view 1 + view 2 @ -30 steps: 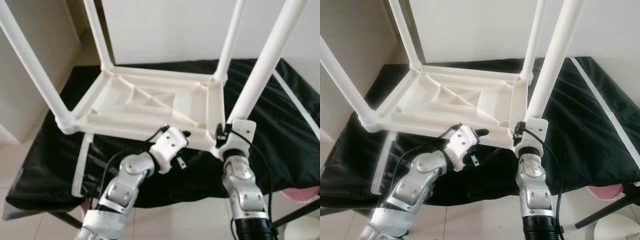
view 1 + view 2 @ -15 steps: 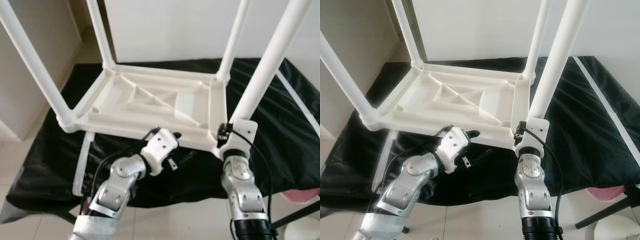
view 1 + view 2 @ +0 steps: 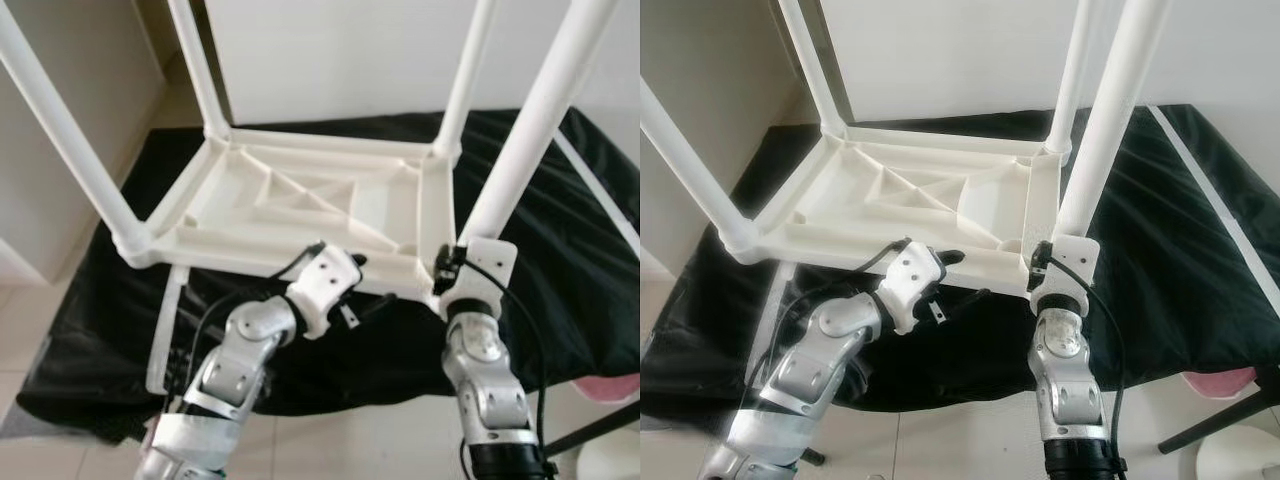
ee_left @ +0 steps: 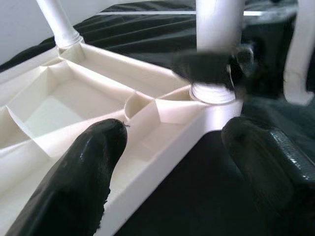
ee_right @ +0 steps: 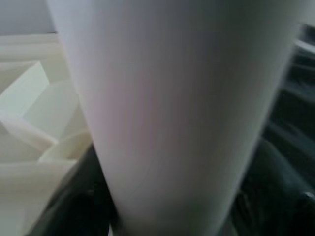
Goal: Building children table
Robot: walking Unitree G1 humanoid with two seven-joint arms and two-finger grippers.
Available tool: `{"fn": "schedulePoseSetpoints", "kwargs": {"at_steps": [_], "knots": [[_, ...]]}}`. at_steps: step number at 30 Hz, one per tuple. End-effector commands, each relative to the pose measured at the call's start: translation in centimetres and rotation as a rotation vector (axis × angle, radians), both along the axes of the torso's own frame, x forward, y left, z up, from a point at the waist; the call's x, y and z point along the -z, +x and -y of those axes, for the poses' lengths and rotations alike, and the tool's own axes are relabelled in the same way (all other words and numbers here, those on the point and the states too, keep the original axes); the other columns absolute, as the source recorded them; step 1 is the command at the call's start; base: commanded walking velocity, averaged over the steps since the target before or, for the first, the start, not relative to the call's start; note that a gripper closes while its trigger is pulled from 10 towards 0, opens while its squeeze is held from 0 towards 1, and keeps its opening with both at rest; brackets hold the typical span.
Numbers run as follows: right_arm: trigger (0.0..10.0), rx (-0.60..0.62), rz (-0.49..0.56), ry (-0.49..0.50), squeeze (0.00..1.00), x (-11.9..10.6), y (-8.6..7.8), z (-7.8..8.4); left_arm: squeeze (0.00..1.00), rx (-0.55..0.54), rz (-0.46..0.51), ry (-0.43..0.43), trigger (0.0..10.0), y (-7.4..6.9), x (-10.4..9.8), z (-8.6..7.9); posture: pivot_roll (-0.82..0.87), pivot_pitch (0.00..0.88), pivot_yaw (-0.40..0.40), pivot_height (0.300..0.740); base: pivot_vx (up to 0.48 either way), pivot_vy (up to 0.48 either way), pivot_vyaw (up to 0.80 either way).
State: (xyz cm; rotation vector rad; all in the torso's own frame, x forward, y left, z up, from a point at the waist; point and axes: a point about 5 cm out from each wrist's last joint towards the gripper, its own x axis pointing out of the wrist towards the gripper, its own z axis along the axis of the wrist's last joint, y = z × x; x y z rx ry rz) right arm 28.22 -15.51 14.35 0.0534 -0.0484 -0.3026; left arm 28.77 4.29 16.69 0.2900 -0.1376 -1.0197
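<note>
The white children's table [image 3: 236,256] lies upside down on a black cloth [image 3: 570,290], with its legs pointing up. My right gripper [image 3: 452,264] is shut around the base of the near right leg [image 3: 530,130], where the leg meets the corner socket. In the right wrist view that leg [image 5: 172,108] is close up, with dark fingers on either side of it. My left gripper [image 3: 362,282] is open at the table's near rim. The left wrist view has its two black fingers [image 4: 83,172] spread apart across that rim [image 4: 162,147].
A loose white bar [image 3: 165,330] lies on the cloth at the near left, and a thin white strip [image 3: 600,200] runs along the right. A pink object [image 3: 612,386] and a black stand leg [image 3: 590,432] are at the lower right. A pale wall [image 3: 340,50] stands behind.
My left gripper drew back slightly from the rim, then returned to it. The right gripper has stayed on the leg base.
</note>
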Motion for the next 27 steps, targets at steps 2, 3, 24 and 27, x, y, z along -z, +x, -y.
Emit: {"fn": "schedulePoseSetpoints", "kwargs": {"at_steps": [2,3,24,27], "knots": [[10.0,-0.036,-0.003,0.031,1.00,0.4,-0.5,-0.2,0.00,0.004,-0.010,-0.003,10.0,0.1,0.3,0.1,-0.06,0.057,0.079,0.740,0.000,0.000,0.00],[10.0,-0.082,0.022,0.033,1.00,0.2,-0.7,-0.2,0.00,0.009,-0.012,-0.004,10.0,0.0,0.3,0.3,-0.07,0.060,0.076,0.740,0.000,0.000,0.00],[10.0,-0.693,0.055,-0.167,0.00,-0.6,0.5,3.7,0.00,0.106,-0.042,-0.021,10.0,-2.0,0.6,2.5,-0.06,0.064,0.064,0.740,0.000,0.000,0.00],[10.0,-0.762,0.033,-0.207,0.00,-0.6,1.3,3.9,0.00,0.103,-0.040,-0.016,10.0,-1.8,0.7,2.4,-0.06,0.057,0.065,0.740,0.000,0.000,0.00]]}}
